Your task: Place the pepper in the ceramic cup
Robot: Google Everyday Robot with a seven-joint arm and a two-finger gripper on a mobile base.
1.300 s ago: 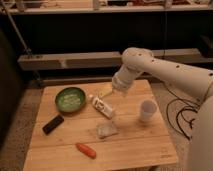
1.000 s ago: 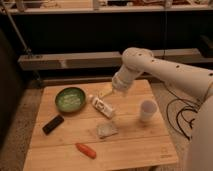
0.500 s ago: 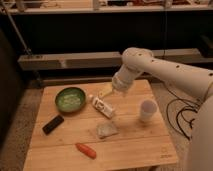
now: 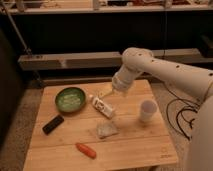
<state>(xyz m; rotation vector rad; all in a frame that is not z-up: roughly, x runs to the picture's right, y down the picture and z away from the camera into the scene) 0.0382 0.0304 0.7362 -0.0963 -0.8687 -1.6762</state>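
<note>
Gripper (image 4: pixel 106 92) hangs over the far middle of the bench (image 4: pixel 135 144), just above the white bottle (image 4: pixel 102 106); spread open. Pepper (image 4: pixel 86 150) lies untouched at the near edge, ceramic cup (image 4: pixel 148 110) upright at right. Best approach: clear the bottle, then grasp across the pepper's middle.

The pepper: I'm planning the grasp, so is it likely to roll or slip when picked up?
The pepper is tapered and rounded, lying flat on the table, so a nudge would probably roll it in an arc. It is small and slim, so likely light. The hand hovers near the white bottle.
</note>
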